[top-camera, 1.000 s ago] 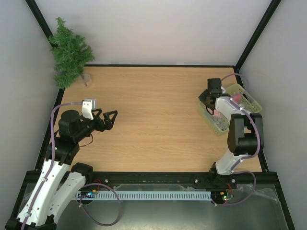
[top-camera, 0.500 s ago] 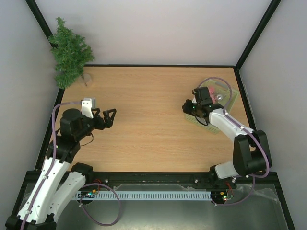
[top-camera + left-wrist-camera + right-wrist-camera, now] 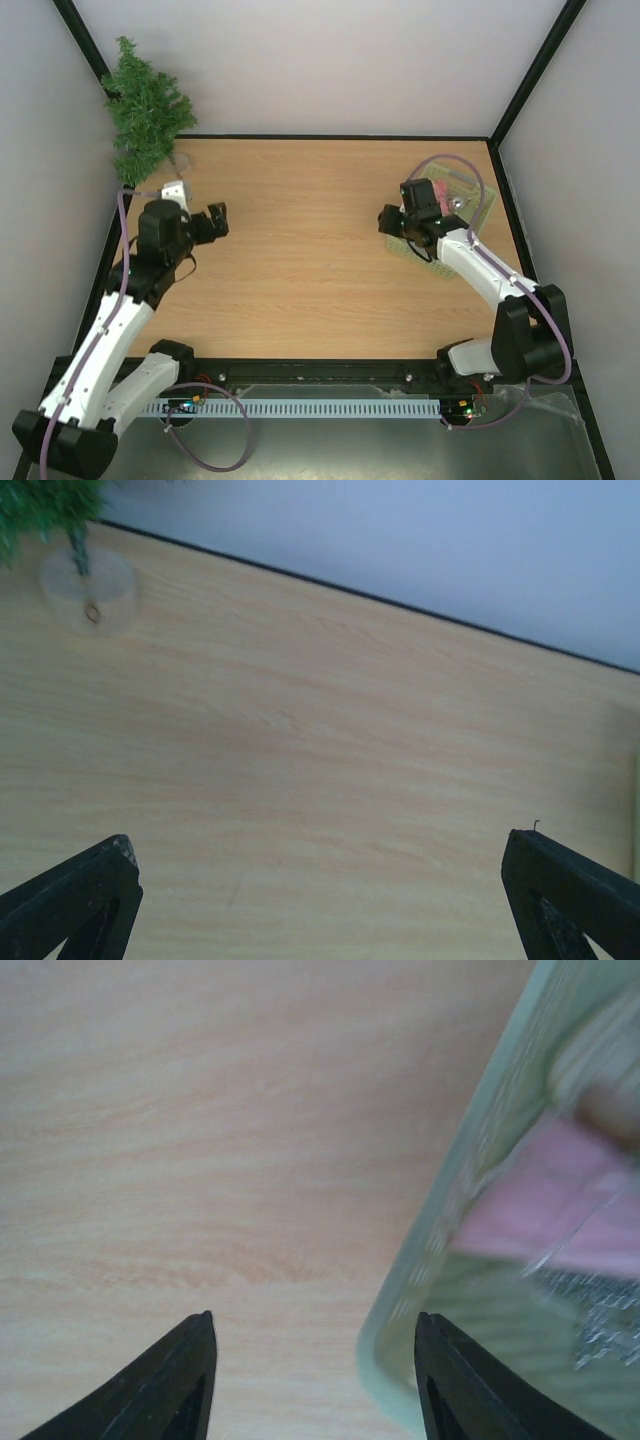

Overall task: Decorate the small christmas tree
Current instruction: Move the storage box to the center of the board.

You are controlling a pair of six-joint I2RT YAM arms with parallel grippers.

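The small christmas tree (image 3: 148, 108) stands in the far left corner on a pale round base (image 3: 179, 166). The left wrist view shows that base (image 3: 88, 588) and some green branches (image 3: 38, 502) at its top left. My left gripper (image 3: 214, 222) is open and empty above bare table, right of and nearer than the tree; it also shows in its wrist view (image 3: 320, 900). My right gripper (image 3: 393, 222) is open at the left end of a pale green basket (image 3: 482, 207). In its wrist view (image 3: 315, 1385) the basket's rim (image 3: 452, 1222) runs between the fingers.
The basket holds a pink ornament (image 3: 555, 1200) and something silvery (image 3: 608, 1312), also seen from above as the pink piece (image 3: 438, 190) and a silver one (image 3: 459, 204). Black frame posts and pale walls close in the wooden table (image 3: 310, 250) on three sides.
My right gripper swung left from above the basket to its left end. My left gripper moved away from me, towards the tree.
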